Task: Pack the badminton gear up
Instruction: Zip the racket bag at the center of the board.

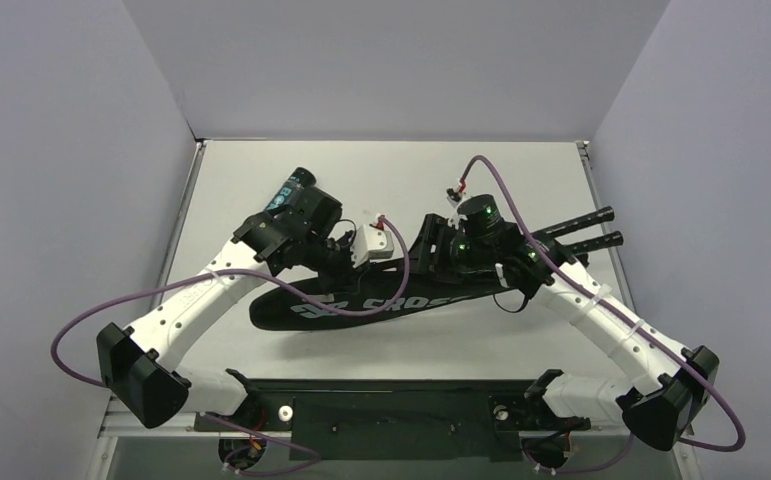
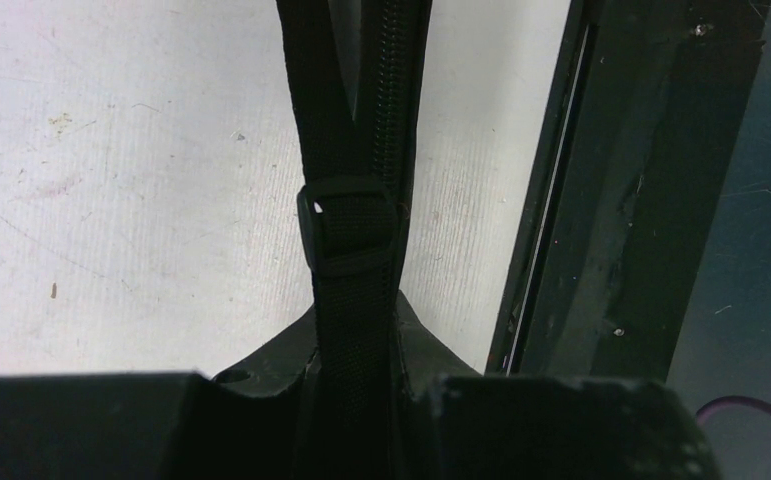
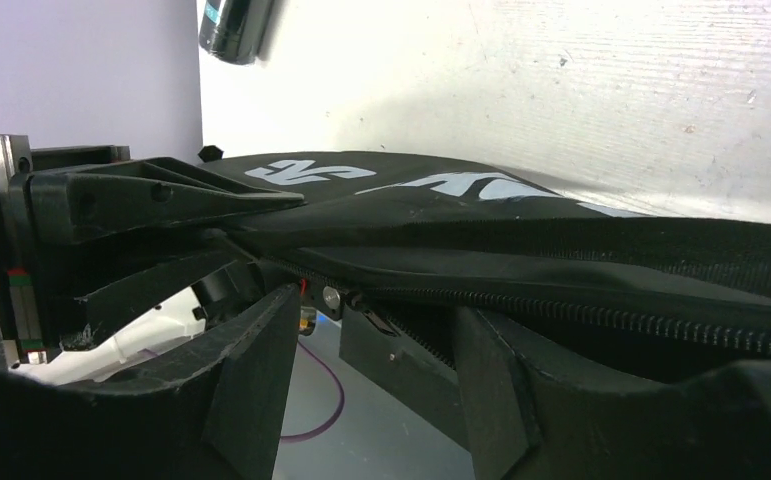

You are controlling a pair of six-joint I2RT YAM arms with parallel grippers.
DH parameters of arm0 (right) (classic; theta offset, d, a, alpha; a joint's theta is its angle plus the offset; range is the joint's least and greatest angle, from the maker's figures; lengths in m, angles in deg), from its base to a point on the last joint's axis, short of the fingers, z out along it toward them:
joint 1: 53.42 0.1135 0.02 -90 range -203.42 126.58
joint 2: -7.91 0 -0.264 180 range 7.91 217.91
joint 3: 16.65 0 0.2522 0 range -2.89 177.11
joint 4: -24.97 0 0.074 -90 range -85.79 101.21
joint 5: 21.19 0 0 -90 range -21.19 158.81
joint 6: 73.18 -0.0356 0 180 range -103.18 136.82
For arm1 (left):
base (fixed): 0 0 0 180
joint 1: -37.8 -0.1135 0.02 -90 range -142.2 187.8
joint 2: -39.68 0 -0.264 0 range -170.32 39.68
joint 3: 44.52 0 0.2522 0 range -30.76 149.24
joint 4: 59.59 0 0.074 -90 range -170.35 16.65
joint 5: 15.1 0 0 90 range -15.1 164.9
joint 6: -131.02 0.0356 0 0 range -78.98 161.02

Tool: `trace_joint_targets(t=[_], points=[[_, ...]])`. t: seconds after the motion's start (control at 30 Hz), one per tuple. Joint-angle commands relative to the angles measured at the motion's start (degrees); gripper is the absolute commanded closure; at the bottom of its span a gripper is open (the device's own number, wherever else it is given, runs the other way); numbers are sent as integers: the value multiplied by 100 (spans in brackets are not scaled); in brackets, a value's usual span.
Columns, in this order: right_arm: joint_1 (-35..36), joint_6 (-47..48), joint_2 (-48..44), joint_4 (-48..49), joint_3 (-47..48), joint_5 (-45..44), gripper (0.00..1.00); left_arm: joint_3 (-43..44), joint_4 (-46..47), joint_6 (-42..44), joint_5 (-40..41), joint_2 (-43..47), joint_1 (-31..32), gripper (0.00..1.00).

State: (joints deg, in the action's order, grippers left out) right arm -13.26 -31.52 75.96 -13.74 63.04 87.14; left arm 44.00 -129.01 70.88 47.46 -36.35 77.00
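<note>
Where the arms leave it uncovered, you read white "CROSS" on the black bag lying mid-counter. Your left claw is narrow, pinching the bag's strap. Your right claw stands wide at the zipper pull, gripping nothing.

Black racket-shaped fabric bag lettered CROSSWAY lay on white table, beneath both grippers. Its black webbing strap ran forward from between left gripper fingers. Black teal-printed tube sat just beyond that hand, outer side. Metal zip pull sat just ahead of right gripper. Two thin black racket handles stuck out just right of that hand, heads hidden.
</note>
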Motion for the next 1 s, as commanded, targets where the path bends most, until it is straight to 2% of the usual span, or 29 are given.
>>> trace_joint_targets(t=[0.0,0.2,0.37,0.53,0.67,0.97], points=[[31,-97,-90,312,-163,-53,48,458,347,86,-603,-16,-75,100],[-79,195,-527,-275,226,-732,48,429,332,54,-699,-52,-87,100],[-191,253,-916,-397,185,-669,48,486,336,-38,-836,-93,-164,100],[-166,-162,-1287,499,-602,-121,47,565,357,-211,-1022,-184,-295,100],[-145,-630,-1379,1577,-1210,260,45,661,398,-362,-1201,-238,-382,100],[-109,-1363,-1167,3709,-2064,222,45,772,500,-609,-1523,-244,-449,100]])
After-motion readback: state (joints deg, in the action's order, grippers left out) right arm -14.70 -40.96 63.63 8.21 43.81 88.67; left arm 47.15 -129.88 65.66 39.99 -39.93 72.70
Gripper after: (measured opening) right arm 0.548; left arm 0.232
